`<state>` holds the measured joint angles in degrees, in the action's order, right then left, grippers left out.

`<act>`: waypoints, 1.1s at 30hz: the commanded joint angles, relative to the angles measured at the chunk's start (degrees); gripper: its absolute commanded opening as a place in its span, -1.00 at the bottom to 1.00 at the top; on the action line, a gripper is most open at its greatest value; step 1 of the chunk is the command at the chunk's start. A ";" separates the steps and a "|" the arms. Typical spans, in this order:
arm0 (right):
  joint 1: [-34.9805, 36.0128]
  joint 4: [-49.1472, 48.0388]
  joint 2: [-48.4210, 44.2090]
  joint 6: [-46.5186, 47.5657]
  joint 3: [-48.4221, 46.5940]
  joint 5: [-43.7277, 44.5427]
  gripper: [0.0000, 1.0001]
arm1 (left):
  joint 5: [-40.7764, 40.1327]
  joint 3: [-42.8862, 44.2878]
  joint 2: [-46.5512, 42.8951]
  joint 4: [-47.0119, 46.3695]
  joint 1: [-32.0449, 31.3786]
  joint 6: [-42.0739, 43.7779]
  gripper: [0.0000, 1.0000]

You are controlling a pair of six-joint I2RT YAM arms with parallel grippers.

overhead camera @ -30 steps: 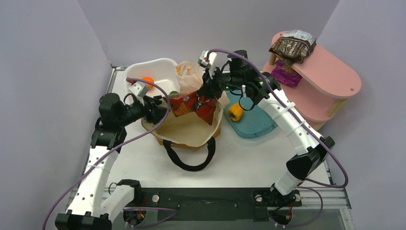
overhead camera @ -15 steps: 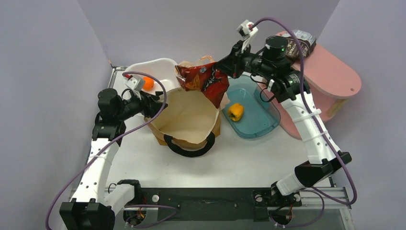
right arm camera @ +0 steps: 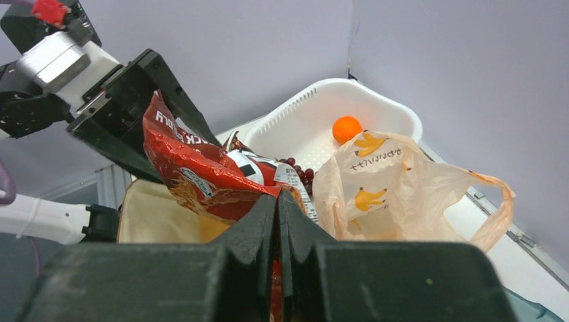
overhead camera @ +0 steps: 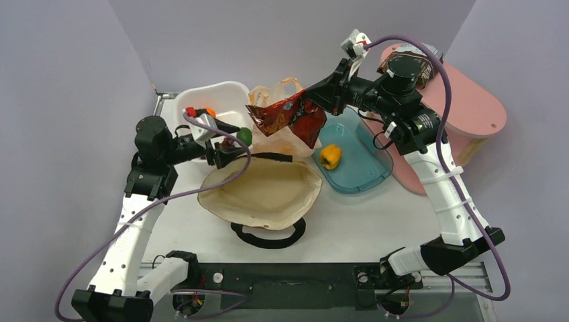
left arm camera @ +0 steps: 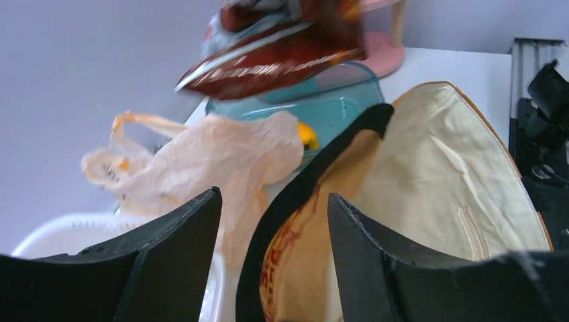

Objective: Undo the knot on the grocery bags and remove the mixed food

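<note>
My right gripper (overhead camera: 314, 102) is shut on the red Doritos bag (overhead camera: 288, 117), which hangs in the air above the far rim of the mustard canvas tote (overhead camera: 262, 191). The tote lies slumped open, with one black strap (overhead camera: 268, 236) in front. My left gripper (left arm camera: 274, 196) stands open astride the tote's rim and strap (left arm camera: 315, 174), touching neither. Behind the tote lies the peach plastic bag (right arm camera: 389, 188). The white tub (overhead camera: 225, 94) holds an orange (right arm camera: 347, 127) and grapes (right arm camera: 302, 173). A green fruit (overhead camera: 244, 136) sits by the tub's near edge.
A teal tub (overhead camera: 366, 171) to the right of the tote holds a yellow bell pepper (overhead camera: 329, 156). A pink two-level shelf (overhead camera: 470, 114) stands at the far right, and a dark brown snack bag (overhead camera: 383, 66) on it shows partly behind my right arm.
My right gripper has lifted the Doritos bag out of the tote, up and to the right. The tote has slumped forward and flattened open. My left gripper has shifted slightly right.
</note>
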<state>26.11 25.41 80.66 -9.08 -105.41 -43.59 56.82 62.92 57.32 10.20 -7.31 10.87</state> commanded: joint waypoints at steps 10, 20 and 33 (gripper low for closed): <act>2.69 2.50 -3.24 6.91 2.31 -2.75 -1.00 | -17.47 0.17 -4.59 -0.87 -11.58 15.66 0.14; 4.59 2.98 -3.78 7.03 3.03 -4.38 -1.00 | -14.97 -0.81 -3.60 3.29 -13.95 27.44 0.15; 0.03 11.92 -6.62 16.46 6.16 -5.19 -0.94 | -19.73 0.11 -1.69 -4.53 -18.21 14.44 -1.00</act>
<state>30.41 32.25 77.89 -1.23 -100.51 -47.77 36.69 61.69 57.17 14.37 -29.36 39.44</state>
